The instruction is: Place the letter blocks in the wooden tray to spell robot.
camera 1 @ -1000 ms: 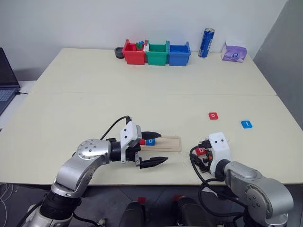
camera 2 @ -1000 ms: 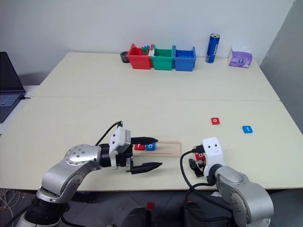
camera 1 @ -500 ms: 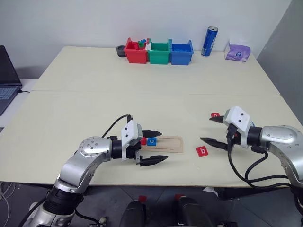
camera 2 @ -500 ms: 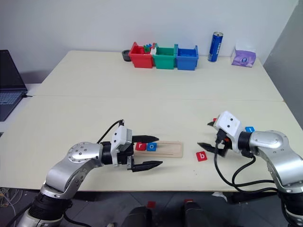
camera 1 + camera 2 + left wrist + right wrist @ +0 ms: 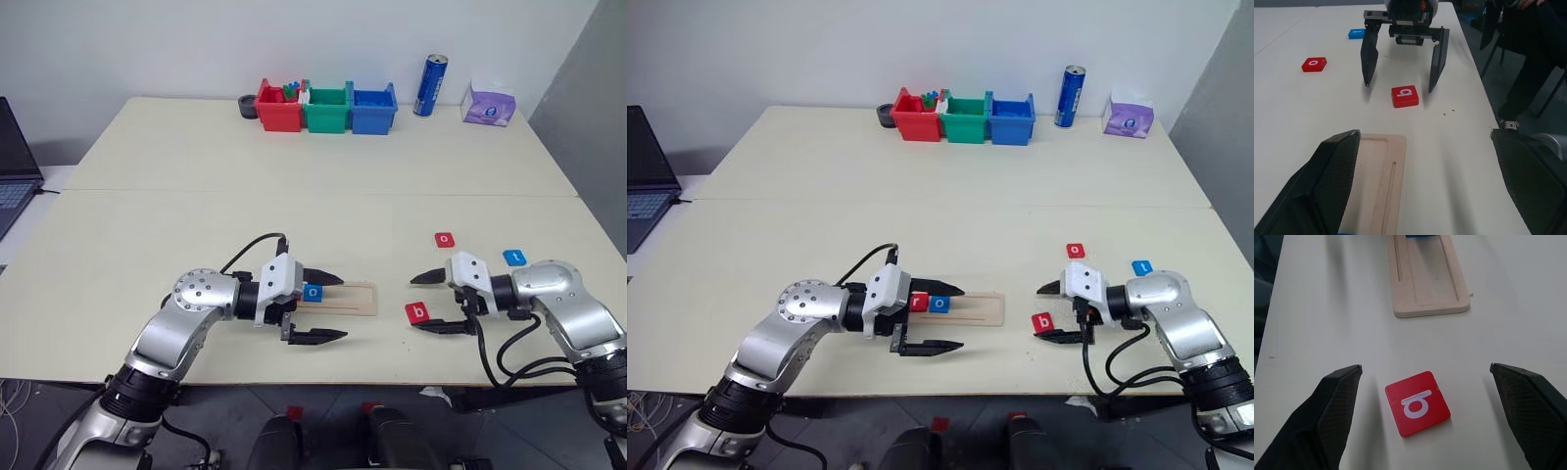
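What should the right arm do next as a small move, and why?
Probably it should ease forward and close on the red b block. The right gripper is open, its fingers on either side of the block, which lies flat on the table. The wooden tray already holds r and o, so b comes next.

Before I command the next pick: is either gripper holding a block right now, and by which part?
Nothing is held. The right gripper has its jaws open around the red b block, which lies flat on the table. The left gripper is open over the wooden tray.
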Tool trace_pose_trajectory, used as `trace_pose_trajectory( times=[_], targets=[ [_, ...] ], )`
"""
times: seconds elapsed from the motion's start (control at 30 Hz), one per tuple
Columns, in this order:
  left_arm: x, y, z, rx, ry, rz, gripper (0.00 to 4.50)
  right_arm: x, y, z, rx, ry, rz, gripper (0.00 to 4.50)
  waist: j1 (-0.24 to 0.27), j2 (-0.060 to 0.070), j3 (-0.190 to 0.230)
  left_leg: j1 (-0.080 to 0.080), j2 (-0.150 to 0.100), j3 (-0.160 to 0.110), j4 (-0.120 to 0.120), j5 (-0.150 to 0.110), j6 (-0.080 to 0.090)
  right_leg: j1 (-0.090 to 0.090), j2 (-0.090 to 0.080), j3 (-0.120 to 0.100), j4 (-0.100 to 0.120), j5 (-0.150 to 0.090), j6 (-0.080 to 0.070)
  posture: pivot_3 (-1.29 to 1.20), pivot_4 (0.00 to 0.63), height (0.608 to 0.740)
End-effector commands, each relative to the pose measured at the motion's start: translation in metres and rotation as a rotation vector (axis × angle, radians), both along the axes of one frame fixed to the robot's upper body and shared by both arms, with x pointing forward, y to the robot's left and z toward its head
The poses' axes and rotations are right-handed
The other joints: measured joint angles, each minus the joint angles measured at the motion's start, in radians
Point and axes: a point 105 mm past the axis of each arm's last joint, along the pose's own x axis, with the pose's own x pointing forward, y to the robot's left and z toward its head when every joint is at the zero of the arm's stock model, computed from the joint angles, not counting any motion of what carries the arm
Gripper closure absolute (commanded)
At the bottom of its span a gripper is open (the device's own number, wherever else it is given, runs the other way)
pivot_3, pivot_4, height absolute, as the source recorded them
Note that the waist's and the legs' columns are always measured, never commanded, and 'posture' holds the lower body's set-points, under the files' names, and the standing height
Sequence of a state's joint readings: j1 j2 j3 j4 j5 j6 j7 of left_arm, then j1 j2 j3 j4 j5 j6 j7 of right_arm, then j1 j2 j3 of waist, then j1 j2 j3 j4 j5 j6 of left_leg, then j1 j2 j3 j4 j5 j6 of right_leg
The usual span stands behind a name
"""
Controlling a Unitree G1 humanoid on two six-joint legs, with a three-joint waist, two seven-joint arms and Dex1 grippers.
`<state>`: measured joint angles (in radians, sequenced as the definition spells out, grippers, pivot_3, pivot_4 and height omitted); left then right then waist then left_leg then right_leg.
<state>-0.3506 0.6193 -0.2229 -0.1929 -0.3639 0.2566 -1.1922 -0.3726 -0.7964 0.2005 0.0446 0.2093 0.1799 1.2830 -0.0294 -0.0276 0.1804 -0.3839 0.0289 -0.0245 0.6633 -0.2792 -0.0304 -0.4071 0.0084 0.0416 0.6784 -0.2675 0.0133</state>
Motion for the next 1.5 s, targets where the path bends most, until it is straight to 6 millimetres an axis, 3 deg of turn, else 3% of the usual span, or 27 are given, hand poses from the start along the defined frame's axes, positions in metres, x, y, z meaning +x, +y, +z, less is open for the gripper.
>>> trace_pose_trajectory(
  times=[0.03,0.43,0.57,0.77,0.97,1.13,1.37,1.5],
  targets=[
    [-0.001,-0.005,0.007,-0.011,-0.034,-0.029,0.00,-0.003,-0.005,-0.004,-0.034,-0.014,0.028,0.04,0.000,0.000,0.000,0.000,0.000,0.000,0.000,0.000,0.000,0.000,0.000,0.000,0.000,0.000,0.000,0.00,0.150,0.740],
    [0.001,-0.007,0.008,-0.011,-0.036,-0.032,0.00,0.000,-0.001,-0.016,-0.054,-0.017,0.039,0.04,0.000,0.000,0.000,0.001,0.000,0.000,0.000,0.000,0.000,0.000,0.000,0.000,0.001,0.000,0.000,0.00,0.150,0.740],
    [0.002,-0.007,0.008,-0.009,-0.037,-0.032,0.00,0.001,0.001,-0.016,-0.049,-0.013,0.037,0.92,0.000,0.000,0.000,0.001,0.000,0.000,0.001,0.000,0.000,0.000,0.000,0.000,0.002,0.000,0.000,0.00,0.150,0.740],
    [0.001,-0.005,0.008,-0.009,-0.037,-0.031,0.00,0.003,-0.003,-0.011,-0.044,-0.012,0.026,3.06,0.000,0.000,0.000,0.001,0.000,0.000,0.001,0.000,0.000,0.000,0.000,0.000,0.002,0.000,0.000,0.00,0.150,0.740],
    [0.005,0.007,0.009,-0.002,-0.045,-0.005,0.00,0.008,0.015,0.012,0.053,-0.029,-0.003,3.04,-0.001,0.000,0.000,0.001,0.000,0.000,0.001,0.000,0.000,0.000,0.000,0.000,0.002,0.000,0.000,0.00,0.150,0.740],
    [0.015,0.040,0.010,0.031,-0.054,0.055,0.00,0.014,0.059,0.042,0.201,-0.041,-0.042,3.04,-0.008,0.002,0.001,0.002,0.002,-0.002,0.001,0.000,0.000,0.000,0.002,0.000,0.003,0.000,-0.001,0.00,0.150,0.740],
    [0.026,0.076,0.013,0.083,-0.061,0.125,0.00,0.018,0.101,0.037,0.199,-0.056,-0.038,3.04,0.004,0.002,0.001,0.000,0.000,-0.001,0.001,0.000,0.000,0.000,0.000,-0.002,0.002,0.000,-0.001,0.00,0.150,0.740],
    [0.030,0.079,0.017,0.076,-0.067,0.137,0.00,0.022,0.114,0.031,0.173,-0.070,-0.026,3.04,0.003,0.002,0.001,-0.001,0.000,-0.001,0.001,0.000,0.000,-0.001,-0.001,-0.002,0.002,0.001,-0.001,0.00,0.150,0.740]
  ],
)
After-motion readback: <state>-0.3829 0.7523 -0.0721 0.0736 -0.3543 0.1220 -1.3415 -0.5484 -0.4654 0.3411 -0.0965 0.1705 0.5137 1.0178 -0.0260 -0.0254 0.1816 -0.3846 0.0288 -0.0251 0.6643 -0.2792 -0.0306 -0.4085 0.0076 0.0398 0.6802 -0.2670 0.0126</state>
